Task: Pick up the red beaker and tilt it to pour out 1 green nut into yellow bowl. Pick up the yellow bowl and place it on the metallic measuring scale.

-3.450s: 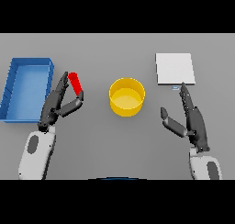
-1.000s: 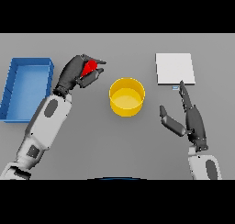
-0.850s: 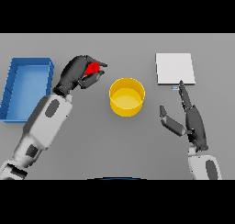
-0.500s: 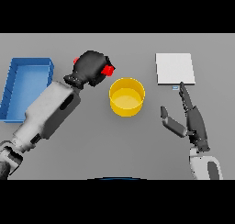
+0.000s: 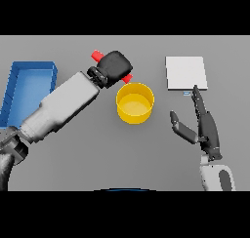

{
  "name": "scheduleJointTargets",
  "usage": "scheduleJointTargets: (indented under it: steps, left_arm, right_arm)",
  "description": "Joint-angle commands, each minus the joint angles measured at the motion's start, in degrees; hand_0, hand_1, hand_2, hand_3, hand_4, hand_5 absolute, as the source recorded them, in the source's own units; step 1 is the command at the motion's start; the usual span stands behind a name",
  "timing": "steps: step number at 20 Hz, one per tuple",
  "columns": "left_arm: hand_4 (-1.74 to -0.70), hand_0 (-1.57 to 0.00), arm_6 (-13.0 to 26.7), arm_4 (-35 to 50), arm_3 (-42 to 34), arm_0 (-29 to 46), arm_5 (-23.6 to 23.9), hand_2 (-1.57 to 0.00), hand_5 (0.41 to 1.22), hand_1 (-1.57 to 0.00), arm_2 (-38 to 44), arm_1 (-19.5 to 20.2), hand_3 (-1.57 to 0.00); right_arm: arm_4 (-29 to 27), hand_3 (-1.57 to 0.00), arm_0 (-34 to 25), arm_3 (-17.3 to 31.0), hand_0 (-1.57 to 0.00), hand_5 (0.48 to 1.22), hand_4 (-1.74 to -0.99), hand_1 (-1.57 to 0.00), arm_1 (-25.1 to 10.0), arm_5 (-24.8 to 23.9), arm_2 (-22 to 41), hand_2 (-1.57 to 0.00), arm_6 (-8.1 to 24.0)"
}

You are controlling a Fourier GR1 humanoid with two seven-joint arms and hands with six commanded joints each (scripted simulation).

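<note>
At about nine o'clock a blue tray [image 5: 19, 88] is seen, a shallow rectangular bin with raised walls and a flat floor; it takes no part in the task, to judge from the task sentence.

Next, the red beaker [image 5: 98, 54] is held in the left hand [image 5: 115, 66], whose dark fingers are curled round its middle, so that only two red ends show, one at the hand's ten o'clock and one at its four o'clock. The beaker is laid over on a slant, with its lower end brought just to the bowl's rim at eleven o'clock (presumably so that a nut can roll out into the bowl). No green nut can be made out.

At the centre the yellow bowl [image 5: 135, 113] is stood upright on the grey table [image 5: 97, 164]; it is round, smooth and straight-walled.

At about one o'clock the metallic measuring scale [image 5: 185, 72] is seen as a pale, flat square plate, well apart from the bowl.

At four o'clock the right hand [image 5: 206, 129] is held idle over the table, fingers straight and the thumb spread aside, nothing grasped.
</note>
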Motion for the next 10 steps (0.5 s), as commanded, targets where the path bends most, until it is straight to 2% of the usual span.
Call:
scheduleJointTargets:
  steps: [1,6,10]
  left_arm:
    - [-1.70,-1.57,0.2,-0.9,1.2,-1.6,-1.2,-1.57,1.217,-1.57,-1.2,-0.5,-1.57]
    - [-1.73,-1.57,-0.5,-5.4,3.3,-6.0,-4.4,-1.57,1.220,-1.57,-8.5,-1.0,-1.57]
    - [-1.74,-1.57,-2.5,-8.6,6.6,-8.7,-3.2,-1.57,1.220,-1.57,-13.9,-2.7,-1.57]
  right_arm:
    - [0.2,0.00,0.3,0.2,0.00,0.654,-1.209,0.00,0.0,0.0,0.1,0.00,-1.0]
    - [1.8,0.00,-0.6,1.8,0.00,0.649,-1.191,0.00,0.4,-1.0,0.6,0.00,-1.6]
    - [1.5,0.00,-0.8,0.8,0.00,0.630,-1.180,0.00,0.5,-1.4,0.3,0.00,-0.8]
